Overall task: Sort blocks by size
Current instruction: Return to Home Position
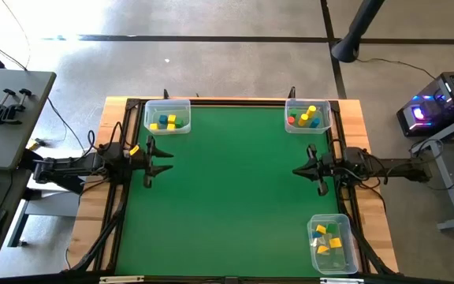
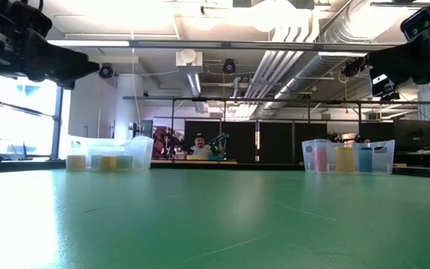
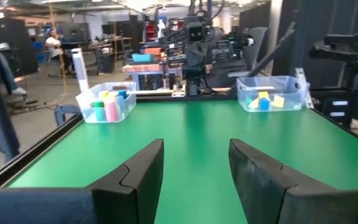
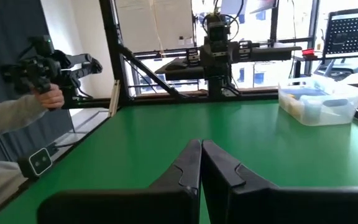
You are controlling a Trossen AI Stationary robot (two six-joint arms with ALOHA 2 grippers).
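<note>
On the green desk (image 1: 235, 197), every visible one of the blocks (image 1: 169, 122) lies inside the bins (image 1: 345, 251); sorting looks done, only parking left.
Bins: three.
Blocks: several per bin, exact count unclear.
Left tool (image 3: 196, 146): part open, empty, left edge.
Right tool (image 4: 201, 144): closed, empty, right edge.

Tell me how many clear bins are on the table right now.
3, placed by the high view: top-left bin in the table's top-left corner, top-right bin in its top-right corner, bottom-right bin by its bottom-right corner. None appears hidden.
</note>
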